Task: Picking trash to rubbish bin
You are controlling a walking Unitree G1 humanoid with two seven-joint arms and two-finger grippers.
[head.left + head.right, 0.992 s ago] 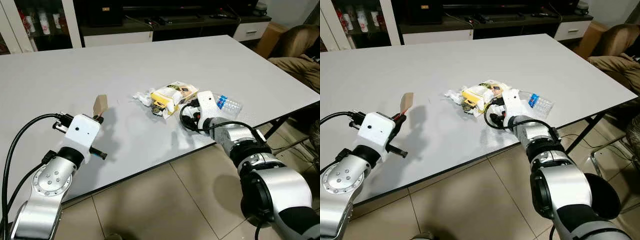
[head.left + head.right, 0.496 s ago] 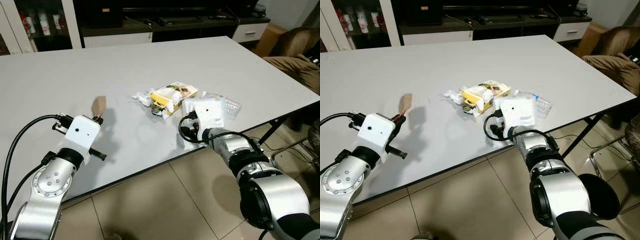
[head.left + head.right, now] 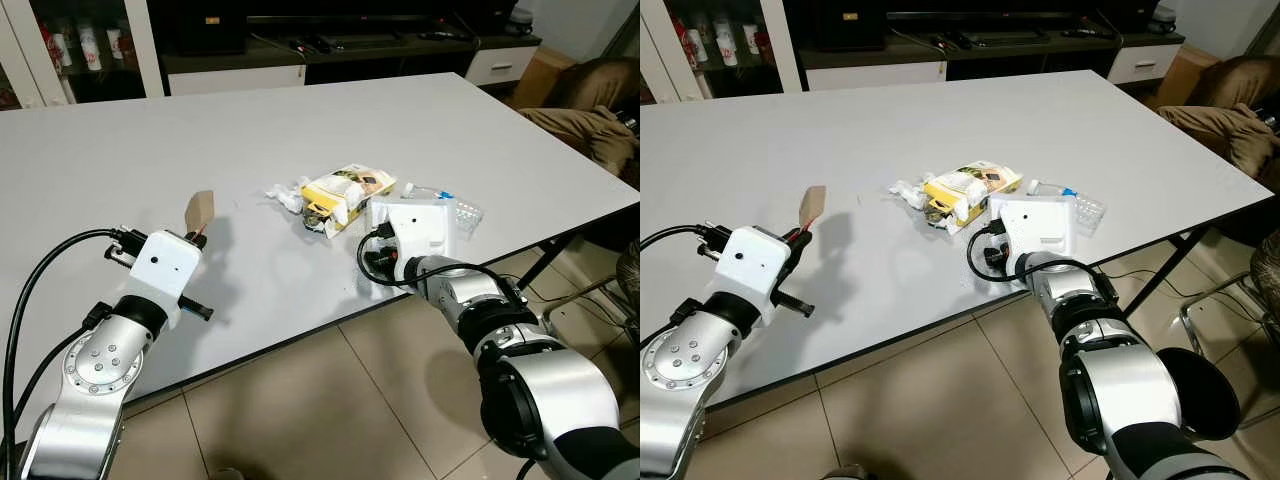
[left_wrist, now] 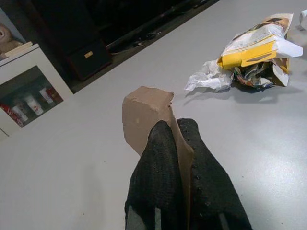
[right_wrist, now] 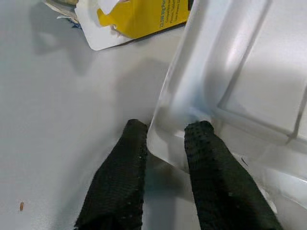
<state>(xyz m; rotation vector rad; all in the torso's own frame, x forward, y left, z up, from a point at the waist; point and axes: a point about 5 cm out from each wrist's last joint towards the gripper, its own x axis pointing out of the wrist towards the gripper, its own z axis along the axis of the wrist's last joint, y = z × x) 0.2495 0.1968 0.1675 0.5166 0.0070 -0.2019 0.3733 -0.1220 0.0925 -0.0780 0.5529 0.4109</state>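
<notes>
My left gripper [image 4: 173, 125] is shut on a piece of brown cardboard [image 4: 144, 115], held upright just above the white table [image 3: 250, 130] on its left side. A yellow food packet [image 3: 345, 190] and crumpled white wrapping [image 3: 285, 195] lie mid-table. Just right of them is a clear plastic container [image 3: 460, 210] with a blue label. My right gripper [image 5: 168, 129] is at the edge of a white tray in front of it. Its two fingers [image 5: 122, 177] stand open around the tray's rim. In the eye views the white wrist housing [image 3: 418, 228] hides those fingers.
The table's front edge [image 3: 300, 335] runs just before both arms, with tiled floor [image 3: 330, 420] below. A brown upholstered chair [image 3: 590, 95] stands at the right. A dark TV cabinet [image 3: 300, 45] and a glass-fronted shelf [image 3: 80, 45] line the back wall.
My right wrist has rolled so its white housing faces up and has drawn slightly towards the table's front edge, the clear container staying about where it was. The left arm and cardboard have stayed put.
</notes>
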